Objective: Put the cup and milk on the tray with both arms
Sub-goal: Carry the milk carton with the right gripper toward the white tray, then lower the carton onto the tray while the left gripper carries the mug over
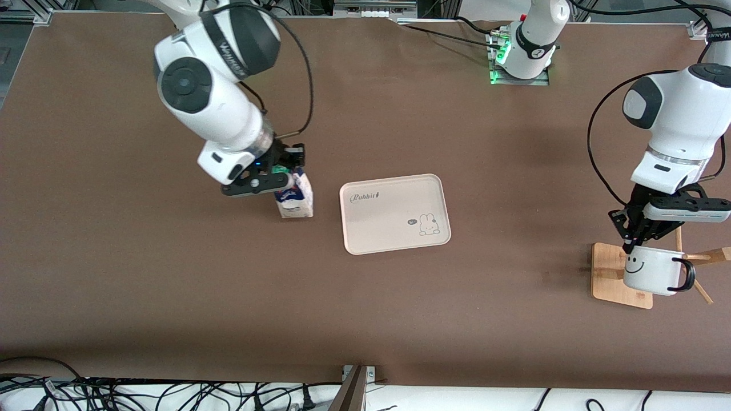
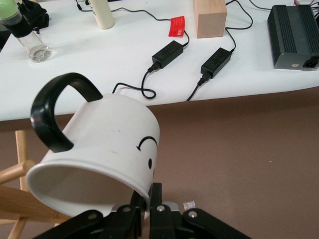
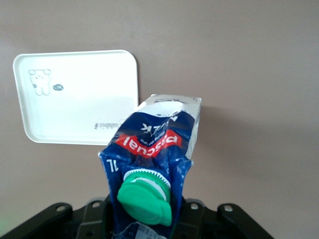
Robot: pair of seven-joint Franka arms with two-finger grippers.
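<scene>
The milk (image 1: 295, 197), a blue and white carton with a green cap (image 3: 144, 196), leans a little above the brown table, beside the tray's end toward the right arm. My right gripper (image 1: 281, 171) is shut on its gabled top (image 3: 154, 144). The pale tray (image 1: 394, 214) lies flat at mid-table with nothing on it, and it also shows in the right wrist view (image 3: 75, 94). My left gripper (image 1: 631, 245) is shut on the rim of the white smiley cup (image 1: 651, 269), which hangs tilted over the wooden rack base. One finger sits inside the cup (image 2: 104, 144), the other outside (image 2: 157, 199).
A square wooden rack base (image 1: 606, 271) with slanted pegs (image 1: 714, 255) stands at the left arm's end of the table. Cables (image 1: 171, 394) run along the table edge nearest the front camera. A white bench with power adapters (image 2: 167, 54) shows in the left wrist view.
</scene>
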